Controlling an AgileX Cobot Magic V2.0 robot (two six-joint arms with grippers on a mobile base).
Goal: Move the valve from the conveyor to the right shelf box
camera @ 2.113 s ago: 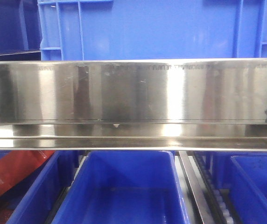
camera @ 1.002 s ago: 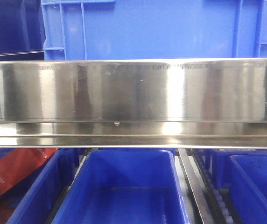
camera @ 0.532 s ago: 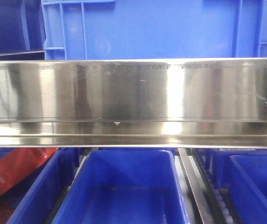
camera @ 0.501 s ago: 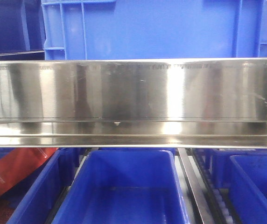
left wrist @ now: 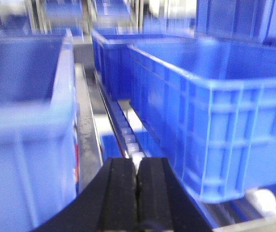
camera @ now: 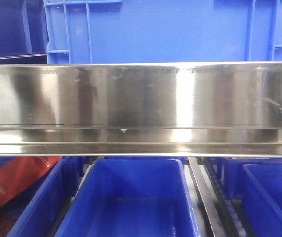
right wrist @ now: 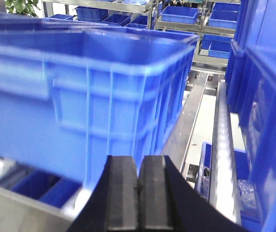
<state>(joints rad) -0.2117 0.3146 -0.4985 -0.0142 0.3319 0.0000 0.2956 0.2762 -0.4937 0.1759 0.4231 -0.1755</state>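
Note:
No valve and no conveyor show in any view. My left gripper (left wrist: 137, 163) is shut, its black pads pressed together with nothing between them, above a roller track (left wrist: 128, 137) between blue shelf boxes. A large blue box (left wrist: 210, 121) stands just to its right. My right gripper (right wrist: 138, 162) is also shut and empty, in front of a big blue box (right wrist: 89, 96) on the shelf. Neither gripper appears in the front view. Which of these is the right shelf box I cannot tell.
A polished steel shelf rail (camera: 141, 108) spans the front view. Above it stands a blue crate (camera: 160, 29); below are an open blue box (camera: 136, 197), another at the right (camera: 274, 197), and a red packet (camera: 13, 182) at the left. A steel divider (camera: 205, 202) runs between boxes.
The front view has shifted very slightly, so the upper crate sits a little further right than two seconds ago. Reflections on the steel rail's right end have changed.

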